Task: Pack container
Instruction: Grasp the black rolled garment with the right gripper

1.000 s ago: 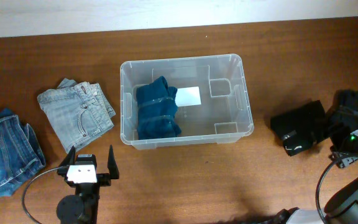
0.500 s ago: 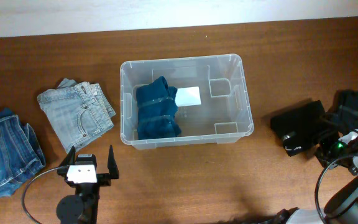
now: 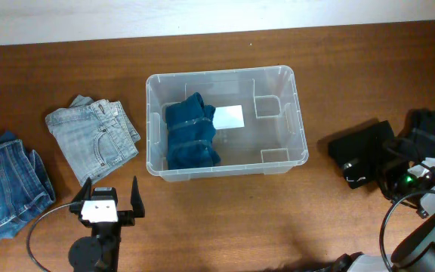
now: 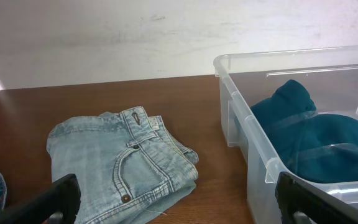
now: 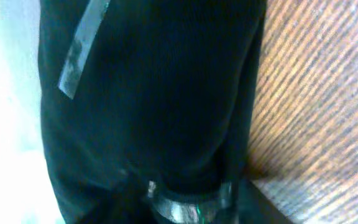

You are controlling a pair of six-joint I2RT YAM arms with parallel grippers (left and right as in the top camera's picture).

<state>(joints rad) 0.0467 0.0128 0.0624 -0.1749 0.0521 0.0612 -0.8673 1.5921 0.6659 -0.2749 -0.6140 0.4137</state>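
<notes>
One teal garment (image 3: 191,132) lies in the container (image 3: 225,73), mid-table (image 3: 36,75). Right claw (image 3: 385,174) is on the black garment (image 3: 357,155), grip unreadable; next, I judge, a firm pinch. Left claw (image 3: 109,190) hangs released.

Overhead, I look down at a slant. My left wrist camera sits low at 7 o'clock and faces 12 o'clock. It shares the rectangular clear plastic tub (image 3: 221,73) (image 4: 253,146) and folded pale-blue jeans (image 3: 93,140) (image 4: 123,165) with overhead. The right wrist camera, at 4 o'clock, is pressed close to black fabric (image 3: 361,155) (image 5: 148,93).
</notes>
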